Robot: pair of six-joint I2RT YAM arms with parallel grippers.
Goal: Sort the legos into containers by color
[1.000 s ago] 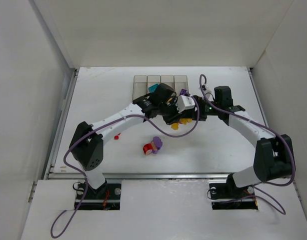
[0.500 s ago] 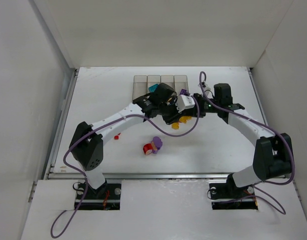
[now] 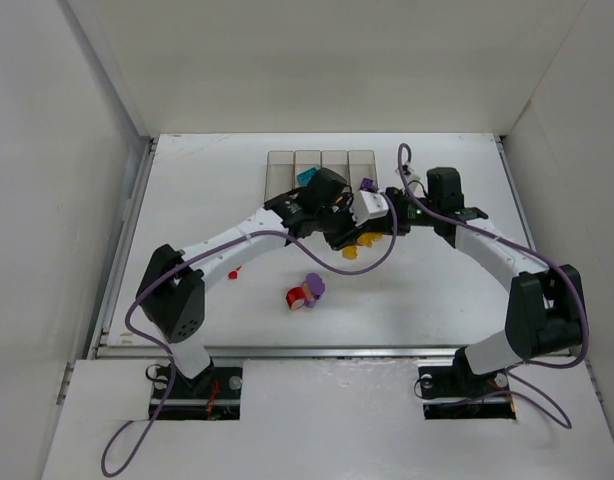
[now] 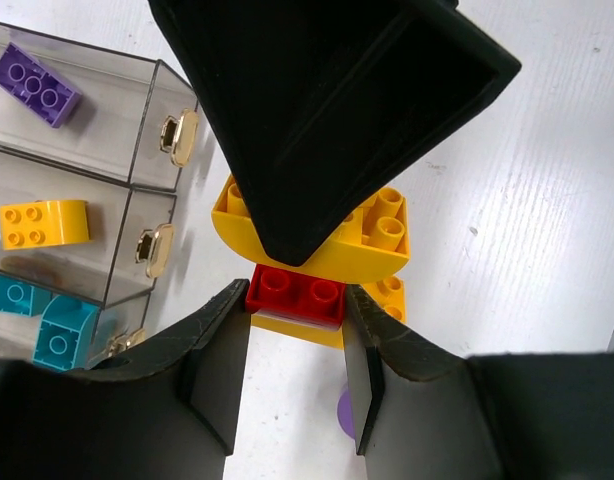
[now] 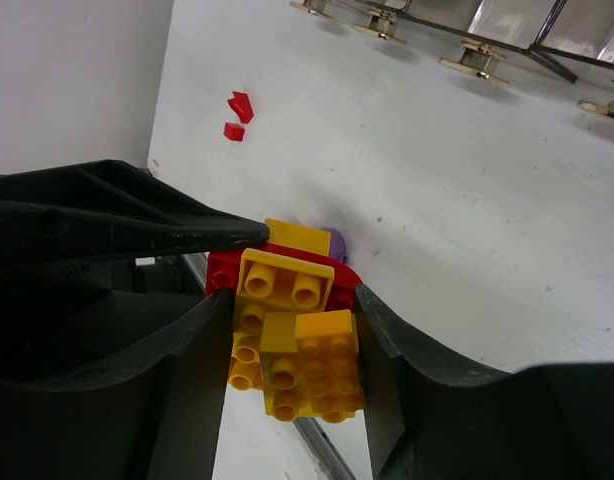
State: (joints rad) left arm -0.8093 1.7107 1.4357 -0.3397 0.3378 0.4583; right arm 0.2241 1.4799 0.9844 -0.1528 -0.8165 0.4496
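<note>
Clump of yellow and red studded plastic bricks (image 5: 292,370), over the bench (image 3: 437,290) toward its far edge, held between opposed arms: left jaws clamp its red brick (image 4: 295,297), right jaws the yellow (pull apart, likely).

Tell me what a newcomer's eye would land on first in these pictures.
Mid-table, the left gripper pinches the red brick of a clump whose yellow bricks the right gripper grips. Just behind, the containers already hold purple, yellow and teal pieces. A red-and-purple clump lies loose toward the near edge.
</note>
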